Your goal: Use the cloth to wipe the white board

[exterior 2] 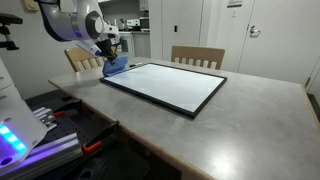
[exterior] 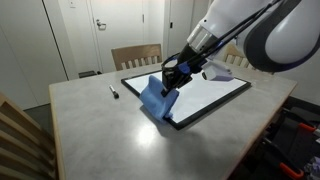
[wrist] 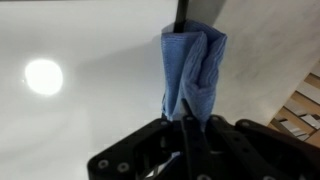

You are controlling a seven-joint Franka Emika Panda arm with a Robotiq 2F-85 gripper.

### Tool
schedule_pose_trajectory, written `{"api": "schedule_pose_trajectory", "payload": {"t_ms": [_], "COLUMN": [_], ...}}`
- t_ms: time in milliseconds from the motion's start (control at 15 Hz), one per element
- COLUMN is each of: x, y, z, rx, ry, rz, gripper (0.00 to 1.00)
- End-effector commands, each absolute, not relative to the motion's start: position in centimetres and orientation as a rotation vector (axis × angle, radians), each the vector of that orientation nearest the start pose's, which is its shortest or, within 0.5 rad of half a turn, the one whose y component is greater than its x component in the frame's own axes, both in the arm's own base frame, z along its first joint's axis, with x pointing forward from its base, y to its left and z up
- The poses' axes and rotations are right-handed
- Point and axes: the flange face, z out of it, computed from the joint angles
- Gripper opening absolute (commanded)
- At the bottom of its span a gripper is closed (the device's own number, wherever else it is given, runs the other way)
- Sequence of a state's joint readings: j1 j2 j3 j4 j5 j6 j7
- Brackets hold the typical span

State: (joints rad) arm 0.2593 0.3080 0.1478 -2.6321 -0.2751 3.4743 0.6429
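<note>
My gripper [exterior: 171, 79] is shut on the light-blue cloth [exterior: 155, 98], which hangs from it and drapes over one corner of the white board [exterior: 205, 95]. In the other exterior view the cloth [exterior 2: 114, 66] lies at the board's [exterior 2: 165, 85] far left corner under the gripper [exterior 2: 108, 54]. The wrist view shows the cloth [wrist: 193, 70] pinched between the closed fingers, trailing across the board's glossy white surface [wrist: 80, 60] and its thin black frame [wrist: 181, 14].
A small black marker [exterior: 114, 92] lies on the grey tabletop [exterior: 100, 125] left of the board. Wooden chairs [exterior: 136, 55] stand behind the table, with another chair [exterior 2: 198, 57] at the near left in an exterior view. A lamp's reflection [wrist: 43, 76] glares on the board.
</note>
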Motion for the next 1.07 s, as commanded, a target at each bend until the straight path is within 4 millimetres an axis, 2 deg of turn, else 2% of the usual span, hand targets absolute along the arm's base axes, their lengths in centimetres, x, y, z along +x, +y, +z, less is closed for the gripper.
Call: {"api": "schedule_pose_trajectory", "payload": {"t_ms": [0,200,733,1000], "x": [41.4,42.2,42.7,42.2], "y": [19.4,17.1,16.3,14.7], "z": [20.3,20.0,18.2,17.5], "rx": [-2.747,-2.794,-2.81,-2.86], "ry": [-0.076,-0.106,-0.122,-0.073], "rz": [-0.6,-0.577,-0.477,-0.406], "gripper": [0.01,0.01,0.01,0.01]}}
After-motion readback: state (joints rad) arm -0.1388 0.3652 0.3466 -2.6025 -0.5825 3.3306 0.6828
